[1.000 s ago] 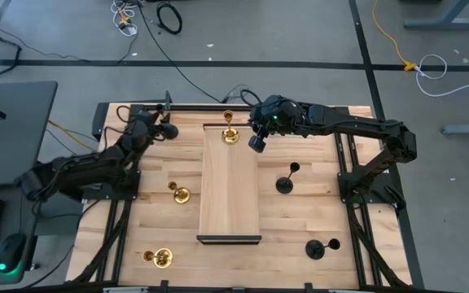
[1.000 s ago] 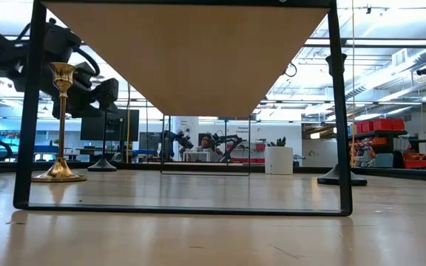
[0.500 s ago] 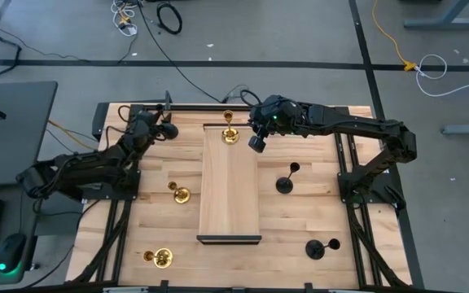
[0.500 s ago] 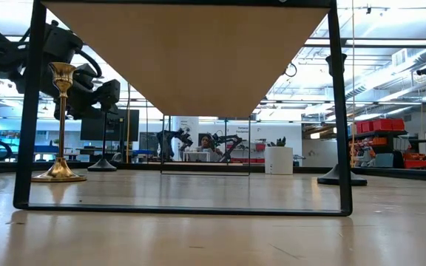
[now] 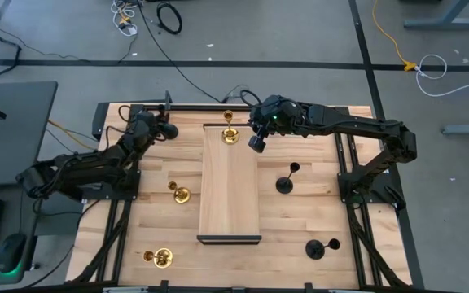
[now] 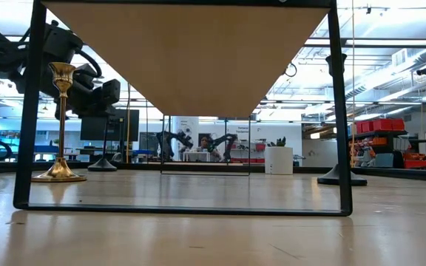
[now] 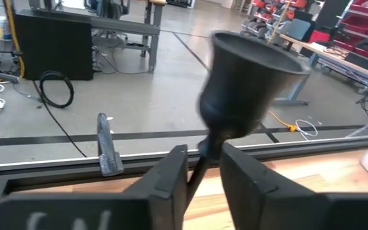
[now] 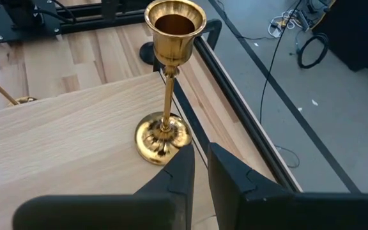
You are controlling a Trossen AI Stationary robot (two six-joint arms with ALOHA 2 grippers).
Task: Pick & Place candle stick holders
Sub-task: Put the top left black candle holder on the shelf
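Observation:
A black candle stick holder stands at the table's far left, and my left gripper is shut on it; the low view shows its base on the table. A gold holder stands upright on its base at the far end of the raised wooden shelf. My right gripper hovers just to the right of it with its fingers nearly together and nothing between them. Two more gold holders are left of the shelf. Two black ones are right of it. My left gripper pinches the black holder's thin stem just under the cup, between its two fingers. The fingers come about level from the table's left side and lie across the stem. The holder stays upright, its base on the table.
The shelf stands on a black frame with open space beneath. A black rail runs along the table's far edge. Bare wood lies between the loose holders on both sides of the shelf.
My left gripper has shut on the black holder's stem without shifting its place. The holder has stayed where it was.

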